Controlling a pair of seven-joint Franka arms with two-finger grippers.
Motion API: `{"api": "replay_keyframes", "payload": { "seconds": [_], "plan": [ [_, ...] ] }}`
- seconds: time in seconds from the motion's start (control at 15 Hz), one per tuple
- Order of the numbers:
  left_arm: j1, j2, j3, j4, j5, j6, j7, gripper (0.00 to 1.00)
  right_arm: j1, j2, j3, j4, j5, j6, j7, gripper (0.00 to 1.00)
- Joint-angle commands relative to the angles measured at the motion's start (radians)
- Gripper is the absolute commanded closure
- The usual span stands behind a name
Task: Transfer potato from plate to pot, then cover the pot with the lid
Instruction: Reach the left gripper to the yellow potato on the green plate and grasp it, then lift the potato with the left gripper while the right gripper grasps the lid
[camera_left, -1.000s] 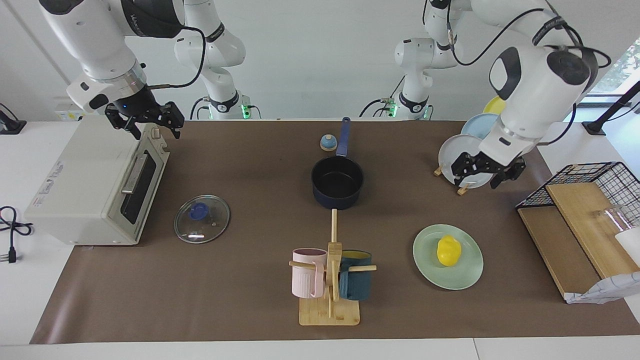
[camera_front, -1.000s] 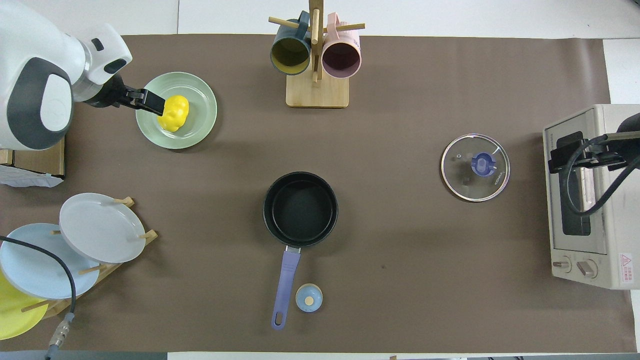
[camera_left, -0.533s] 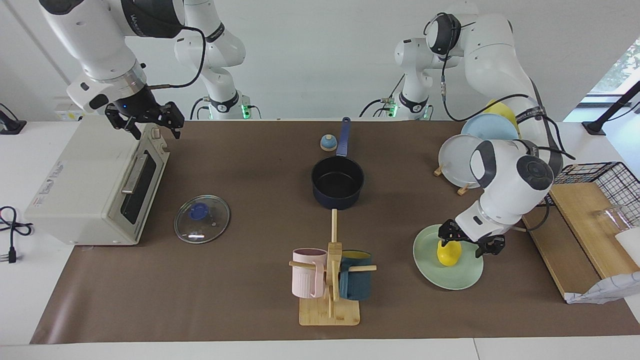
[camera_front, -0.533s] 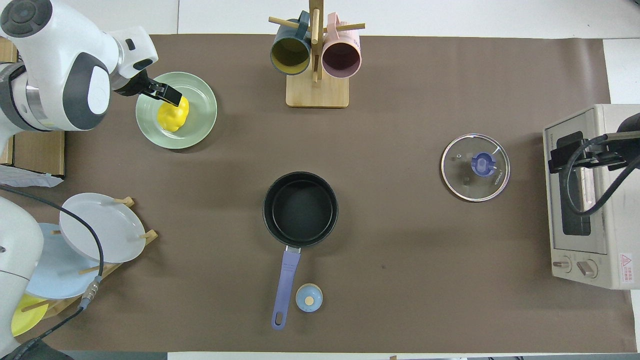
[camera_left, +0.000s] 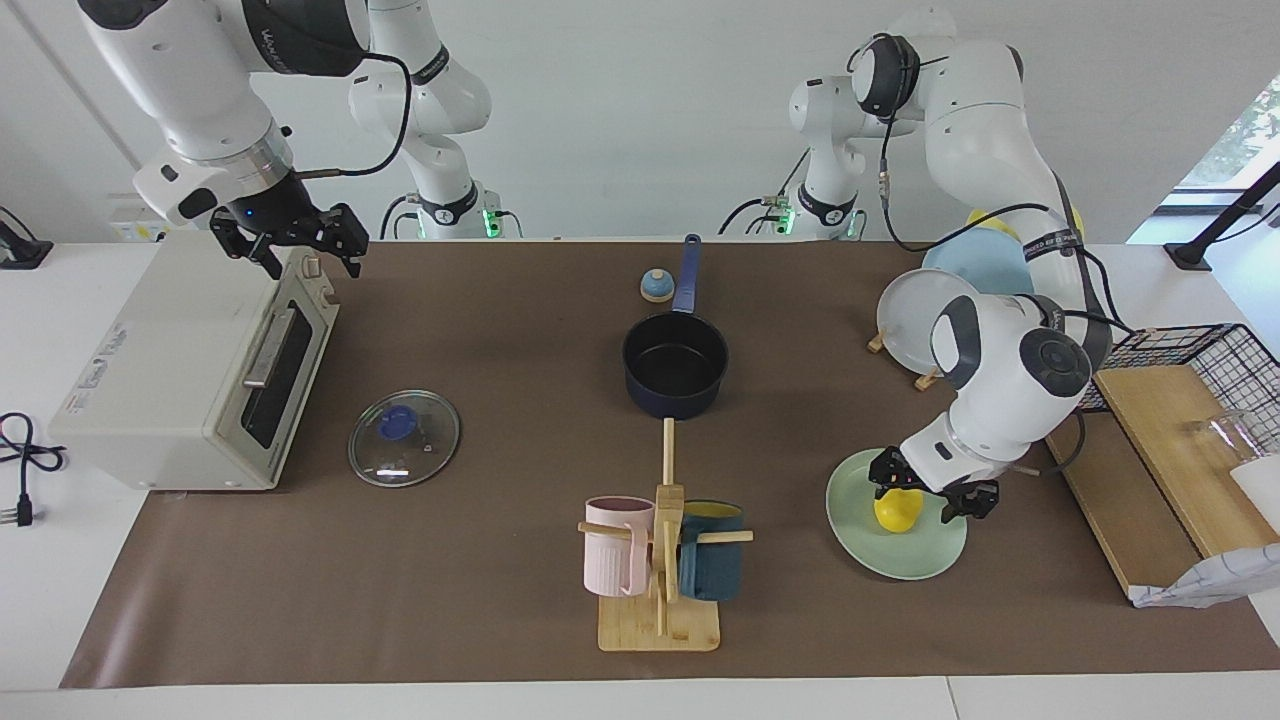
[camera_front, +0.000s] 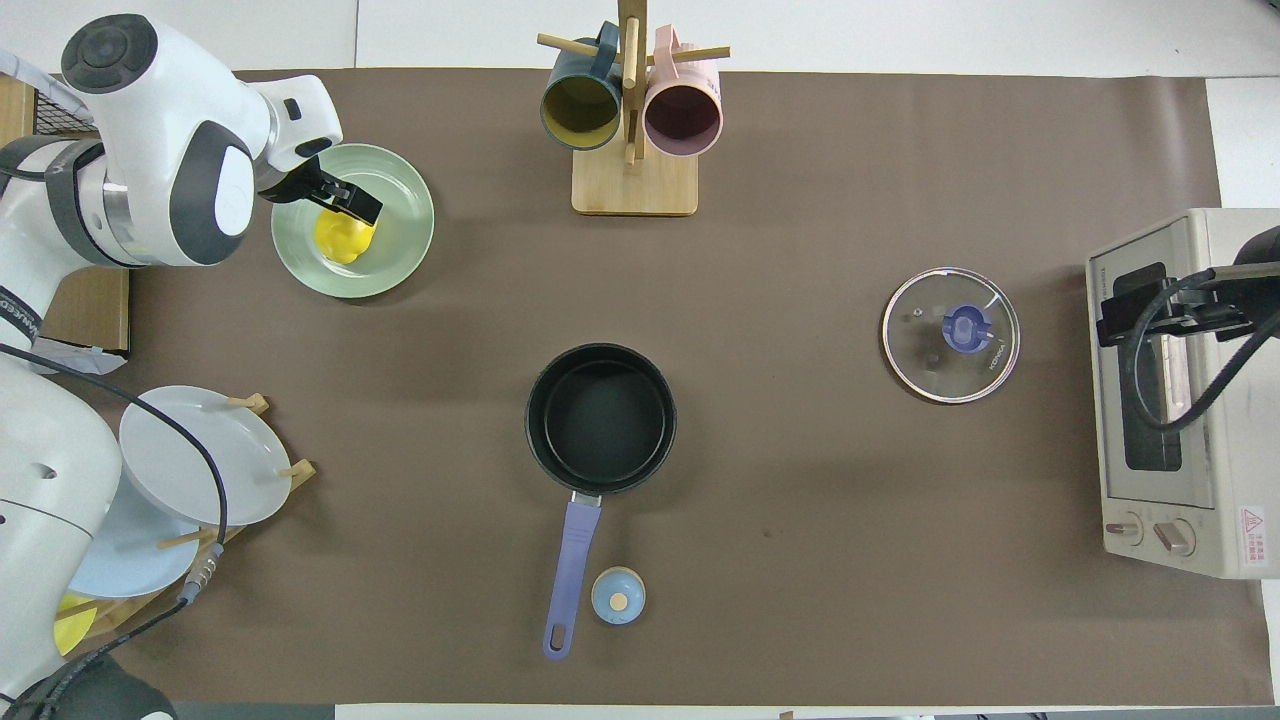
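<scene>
— Left tool (camera_left: 922, 489) is down over the potato (camera_left: 897, 511) on the plate (camera_left: 900, 555), fingers apart either side, nothing gripped.
— So step one, the pickup?
— Yes. Next: close, lift, carry to the pot (camera_left: 675, 366). Right tool (camera_left: 295, 243) waits open over the toaster oven (camera_left: 180, 370); the lid (camera_left: 404, 437) lies untouched.

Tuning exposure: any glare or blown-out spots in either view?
Facing view: the window at the edge is blown out; faint sheen streaks the glass lid. Overhead view: a thin bright arc on the lid's rim; the brown mat stays evenly lit.
</scene>
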Motion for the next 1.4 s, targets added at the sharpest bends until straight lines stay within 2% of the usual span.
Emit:
{"api": "replay_keyframes", "payload": {
  "seconds": [0.0, 0.53, 0.8, 0.87, 1.07, 1.2, 1.33],
  "plan": [
    [-0.004, -0.035, 0.009, -0.080, -0.004, 0.024, 0.015, 0.00, -0.015, -0.011, 0.008, -0.005, 0.019, -0.010, 0.018, 0.00],
    [-0.011, -0.063, 0.009, -0.152, -0.004, 0.090, 0.014, 0.00, 0.002, -0.023, 0.014, -0.030, 0.023, 0.004, 0.010, 0.00],
    [-0.011, -0.061, 0.009, -0.151, -0.004, 0.099, 0.013, 0.00, 0.031, -0.050, 0.017, -0.154, 0.039, 0.221, -0.059, 0.00],
    [-0.011, -0.061, 0.009, -0.150, -0.004, 0.102, 0.014, 0.08, 0.031, -0.042, 0.018, -0.172, 0.042, 0.246, -0.060, 0.00],
    [-0.004, -0.058, 0.012, -0.146, -0.002, 0.119, 0.012, 0.50, 0.044, -0.004, 0.018, -0.243, 0.054, 0.341, -0.107, 0.00],
    [0.000, -0.058, 0.014, -0.146, 0.007, 0.126, 0.012, 0.73, 0.064, -0.010, 0.017, -0.359, 0.053, 0.504, -0.199, 0.00],
    [0.003, -0.058, 0.015, -0.144, 0.013, 0.125, 0.012, 1.00, 0.060, 0.027, 0.017, -0.389, 0.053, 0.567, -0.281, 0.00]
  ]
}}
